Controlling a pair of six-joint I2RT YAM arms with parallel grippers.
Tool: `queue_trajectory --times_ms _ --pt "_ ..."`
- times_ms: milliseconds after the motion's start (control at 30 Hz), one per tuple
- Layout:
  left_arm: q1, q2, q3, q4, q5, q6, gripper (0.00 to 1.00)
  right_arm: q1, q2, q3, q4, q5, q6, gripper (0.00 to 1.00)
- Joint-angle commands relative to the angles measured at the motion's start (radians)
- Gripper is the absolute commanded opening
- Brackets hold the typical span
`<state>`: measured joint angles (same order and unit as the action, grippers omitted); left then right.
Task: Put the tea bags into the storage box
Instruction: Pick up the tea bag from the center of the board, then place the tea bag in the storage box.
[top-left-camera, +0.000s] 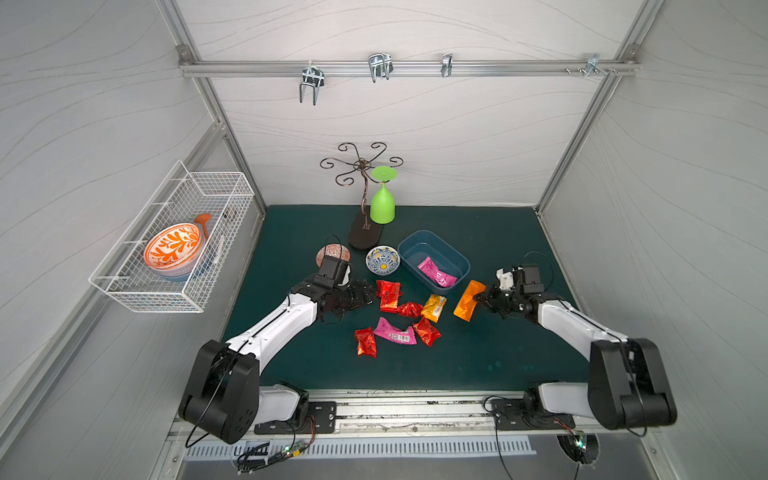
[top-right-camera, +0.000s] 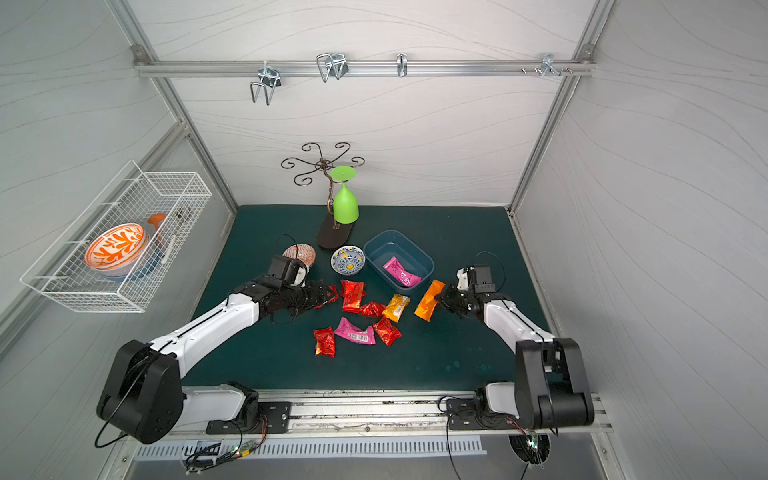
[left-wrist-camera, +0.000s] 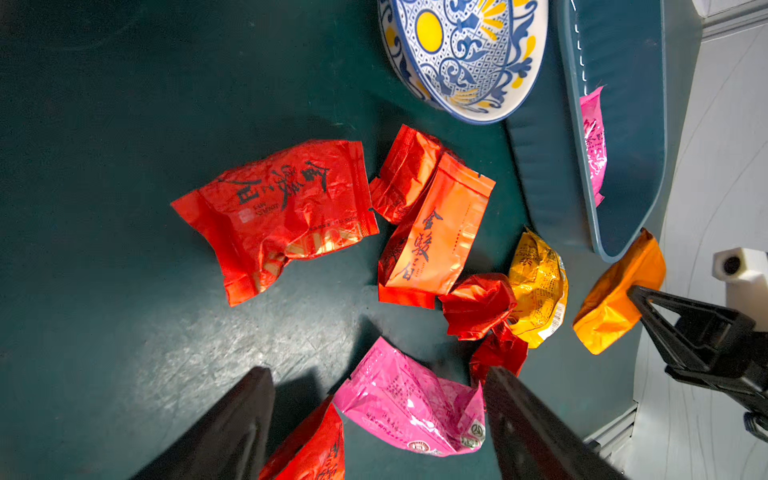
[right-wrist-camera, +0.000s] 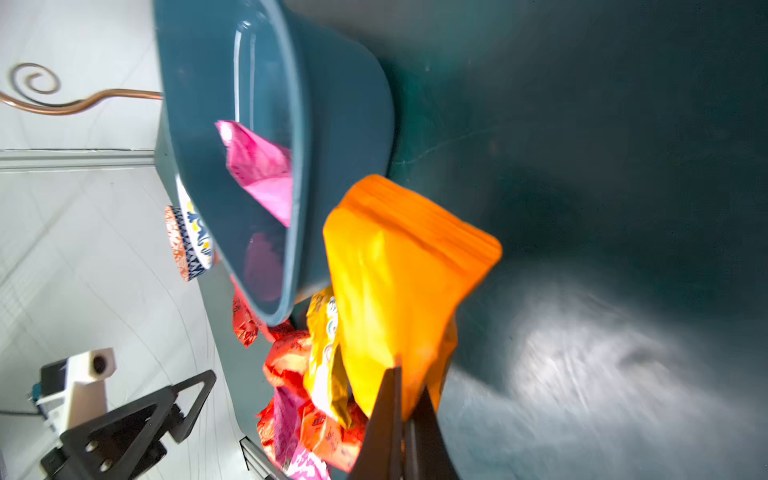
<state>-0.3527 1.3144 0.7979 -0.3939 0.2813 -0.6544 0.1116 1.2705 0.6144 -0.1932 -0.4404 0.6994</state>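
The dark blue storage box (top-left-camera: 406, 246) sits right of centre on the green mat, with one magenta tea bag (top-left-camera: 436, 272) inside. My right gripper (top-left-camera: 482, 300) is shut on an orange tea bag (top-left-camera: 468, 300), held just off the box's near right corner; the wrist view shows that orange tea bag (right-wrist-camera: 399, 266) pinched by its edge beside the box (right-wrist-camera: 208, 124). Several red, pink and yellow tea bags (top-left-camera: 395, 331) lie loose in the middle. My left gripper (top-left-camera: 365, 293) stands open at the pile's left edge, its fingers (left-wrist-camera: 249, 399) empty, with a red bag (left-wrist-camera: 282, 212) ahead of them.
A blue-and-yellow patterned bowl (top-left-camera: 383, 260) stands left of the box, a reddish bowl (top-left-camera: 330, 253) behind my left wrist. A metal stand (top-left-camera: 365, 235) with a green upturned glass (top-left-camera: 382, 203) is at the back. A white wire basket (top-left-camera: 174, 245) hangs on the left wall.
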Motion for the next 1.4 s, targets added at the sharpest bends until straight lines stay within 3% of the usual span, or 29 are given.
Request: queue_trajectory --times_ms 0,200,400,567,767,1000,1233,1367 --pt "-0.004 0.001 0.003 0.025 0.01 0.006 0.84 -0.038 -0.095 0.017 -0.198 0.007 -0.128 0.0" --pt "-0.002 0.001 0.009 0.029 0.027 -0.002 0.84 -0.051 -0.203 0.119 -0.365 0.057 -0.255 0.0" --pt "-0.003 -0.004 -0.007 0.029 0.027 -0.002 0.84 -0.047 -0.165 0.288 -0.416 0.047 -0.335 0.0" --pt "-0.004 -0.003 -0.018 0.025 0.026 0.0 0.84 0.014 -0.047 0.445 -0.375 0.048 -0.379 0.0" --pt "-0.004 -0.002 -0.021 0.028 0.015 -0.005 0.84 0.154 0.178 0.699 -0.37 0.108 -0.446 0.0" --pt "-0.004 -0.023 -0.039 0.027 -0.007 -0.004 0.84 0.241 0.429 0.934 -0.359 0.141 -0.557 0.0" --pt "-0.003 -0.04 -0.058 0.024 -0.026 -0.003 0.84 0.304 0.629 1.082 -0.449 0.133 -0.716 0.0" --pt "-0.004 -0.043 -0.066 0.031 -0.028 -0.005 0.84 0.361 0.659 1.071 -0.462 0.256 -0.794 0.0"
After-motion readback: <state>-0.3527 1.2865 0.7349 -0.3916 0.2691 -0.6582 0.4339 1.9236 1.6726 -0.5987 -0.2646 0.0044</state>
